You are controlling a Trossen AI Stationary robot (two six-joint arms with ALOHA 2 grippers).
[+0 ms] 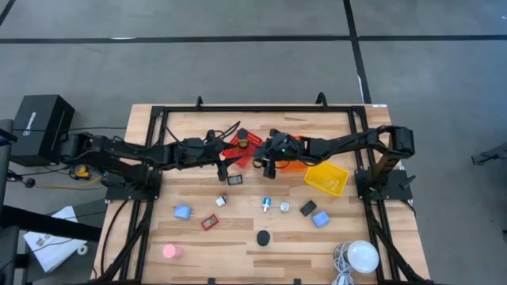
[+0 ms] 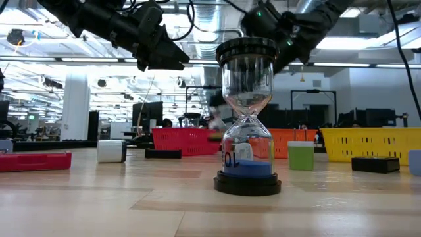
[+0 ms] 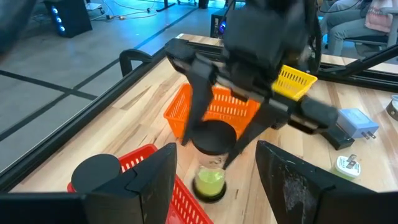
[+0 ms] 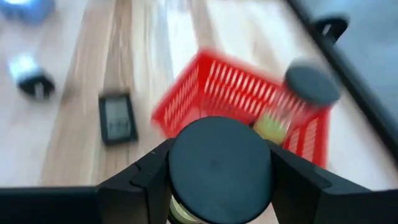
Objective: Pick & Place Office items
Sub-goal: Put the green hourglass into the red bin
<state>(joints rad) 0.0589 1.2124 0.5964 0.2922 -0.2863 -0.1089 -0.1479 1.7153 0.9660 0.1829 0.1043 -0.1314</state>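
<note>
A green sand timer (image 3: 210,163) with a black cap is hanging in the air above the table, and the right gripper (image 3: 214,144) is clamping its cap between both fingers. In the right wrist view the cap (image 4: 221,161) is sitting squarely between those fingers. The red basket (image 4: 242,102) is lying just beside it, holding another black-capped timer (image 4: 298,96). The left gripper (image 1: 225,165) is hovering by the red basket with its fingers half open, holding nothing. A blue sand timer (image 2: 248,115) is standing at the near edge. A black rectangle (image 1: 235,180), 2 blue blocks (image 1: 183,212), a red-framed piece (image 1: 209,222) and a pink disc (image 1: 169,251) are lying scattered nearer. The yellow basket (image 1: 327,177) is sitting to the right.
</note>
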